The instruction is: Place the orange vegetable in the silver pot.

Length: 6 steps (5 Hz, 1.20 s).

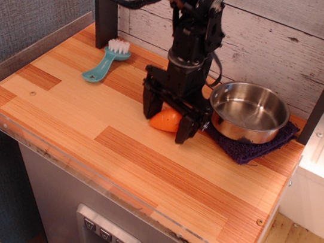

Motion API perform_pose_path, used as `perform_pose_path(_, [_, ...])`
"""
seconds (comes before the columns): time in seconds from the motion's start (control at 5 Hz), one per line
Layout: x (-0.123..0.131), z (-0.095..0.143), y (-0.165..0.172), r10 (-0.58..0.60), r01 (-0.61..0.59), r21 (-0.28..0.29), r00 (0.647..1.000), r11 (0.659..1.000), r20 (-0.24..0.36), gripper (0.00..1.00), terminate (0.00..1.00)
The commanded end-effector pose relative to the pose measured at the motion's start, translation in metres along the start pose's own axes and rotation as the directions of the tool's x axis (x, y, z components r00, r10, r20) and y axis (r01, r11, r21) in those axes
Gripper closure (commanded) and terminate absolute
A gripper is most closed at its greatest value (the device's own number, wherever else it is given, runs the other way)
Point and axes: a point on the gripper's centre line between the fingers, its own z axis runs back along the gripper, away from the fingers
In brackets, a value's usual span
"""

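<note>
The orange vegetable (164,119), a small stubby plastic carrot, sits between the two black fingers of my gripper (164,126), low at the wooden tabletop. The fingers stand open on both sides of it, and their tips reach down to about table level. The silver pot (249,111), a shallow shiny steel pan, stands empty on a dark purple cloth (248,149) just to the right of the gripper. The arm comes down from above and hides the tabletop behind the carrot.
A teal brush with white bristles (105,60) lies at the back left. A dark post (106,5) stands in the back left corner against the white plank wall. A clear plastic rim (110,187) edges the front and left of the table.
</note>
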Motion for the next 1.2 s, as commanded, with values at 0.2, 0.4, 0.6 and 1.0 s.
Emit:
perform_pose_path(0.2, [-0.001,0.022,0.013,0.008,-0.007,-0.017,0.998,1.000,0.067,1.00,0.00])
perform_pose_path(0.4, [-0.001,0.031,0.015,0.017,-0.013,-0.047,0.995,0.999,0.093,1.00,0.00])
perform_pose_path(0.6, [-0.001,0.037,0.015,0.020,-0.012,-0.072,0.994,0.997,0.108,1.00,0.00])
perform_pose_path(1.0, [-0.003,0.057,0.014,0.030,-0.016,-0.096,0.989,0.995,0.147,0.00,0.00])
